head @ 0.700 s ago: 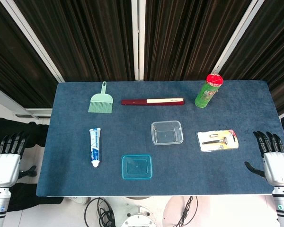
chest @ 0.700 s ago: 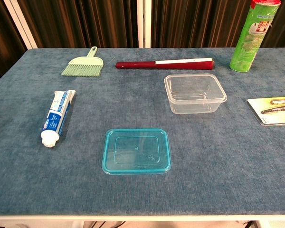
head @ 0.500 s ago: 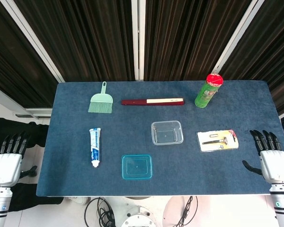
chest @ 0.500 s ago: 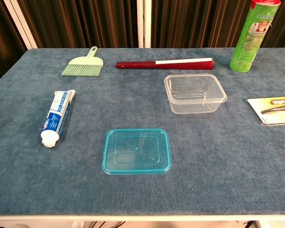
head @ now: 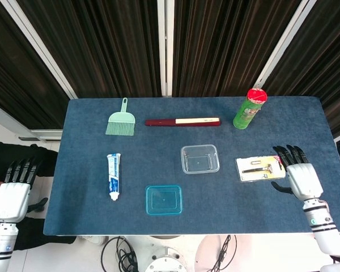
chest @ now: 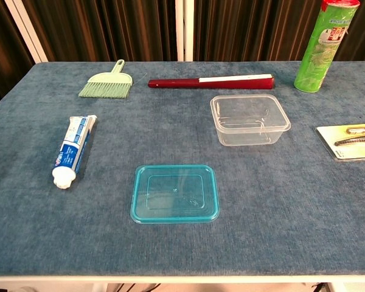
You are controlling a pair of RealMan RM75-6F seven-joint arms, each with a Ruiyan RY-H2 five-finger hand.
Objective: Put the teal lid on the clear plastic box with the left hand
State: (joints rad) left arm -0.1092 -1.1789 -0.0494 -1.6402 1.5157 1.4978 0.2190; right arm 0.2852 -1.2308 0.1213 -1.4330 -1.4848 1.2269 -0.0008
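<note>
The teal lid [head: 164, 199] [chest: 174, 193] lies flat near the table's front edge. Behind it and to the right stands the clear plastic box [head: 200, 158] [chest: 249, 119], uncovered and with nothing inside. My left hand [head: 13, 194] hangs off the table's left side, fingers straight and apart, holding nothing. My right hand [head: 300, 174] hovers over the table's right end beside a razor pack, fingers extended and empty. Neither hand appears in the chest view.
A toothpaste tube [head: 114, 176] lies left of the lid. Along the back are a green brush [head: 120, 119], a dark red folded fan [head: 182, 121] and a green can with a red cap [head: 249, 108]. A carded razor [head: 260, 168] lies right of the box.
My right hand has moved left and down, from beside the table's right edge to over the blue surface next to the razor pack. My left hand shifted slightly. Lid and box are unmoved.
</note>
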